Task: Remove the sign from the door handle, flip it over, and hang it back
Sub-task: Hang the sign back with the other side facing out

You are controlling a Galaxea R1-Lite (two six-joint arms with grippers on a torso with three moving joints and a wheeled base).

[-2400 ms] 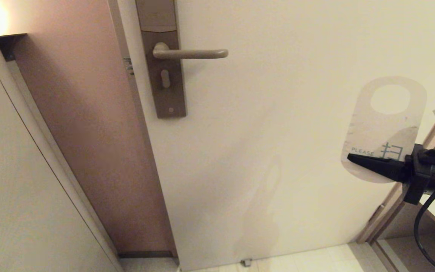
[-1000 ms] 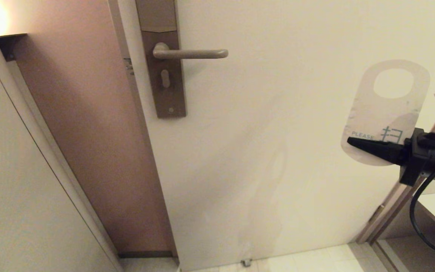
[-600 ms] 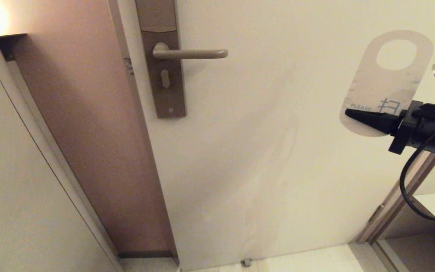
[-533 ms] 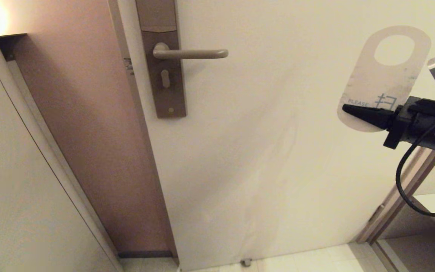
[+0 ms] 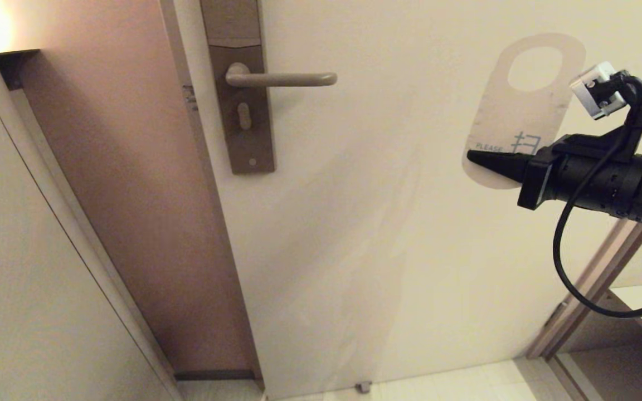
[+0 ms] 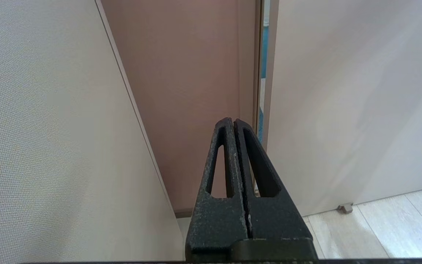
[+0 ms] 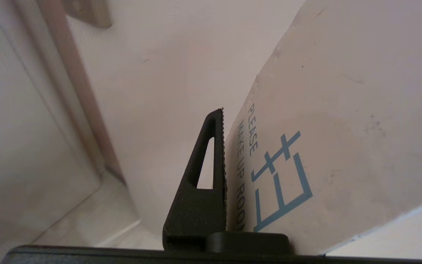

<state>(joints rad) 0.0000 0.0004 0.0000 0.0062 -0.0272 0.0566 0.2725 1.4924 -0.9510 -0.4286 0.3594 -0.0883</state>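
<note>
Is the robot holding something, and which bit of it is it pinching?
Yes. The right gripper pinches the sign by its bottom end, beside the printed words; its hole end points up. The left gripper is shut on nothing.

sign (image 5: 513,120) lower end partly hidden behind right gripper (image 5: 474,157), lock plate (image 5: 238,83) top cropped

One sign (image 5: 513,120), one door handle (image 5: 279,79), one door (image 5: 382,223), two end effectors (image 5: 485,160).

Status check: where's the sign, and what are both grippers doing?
Right gripper shut on the sign, white MAKE UP ROOM face showing, right of the door handle. Handle bare. Left gripper shut, empty, parked low. Nothing between sign and handle.
</note>
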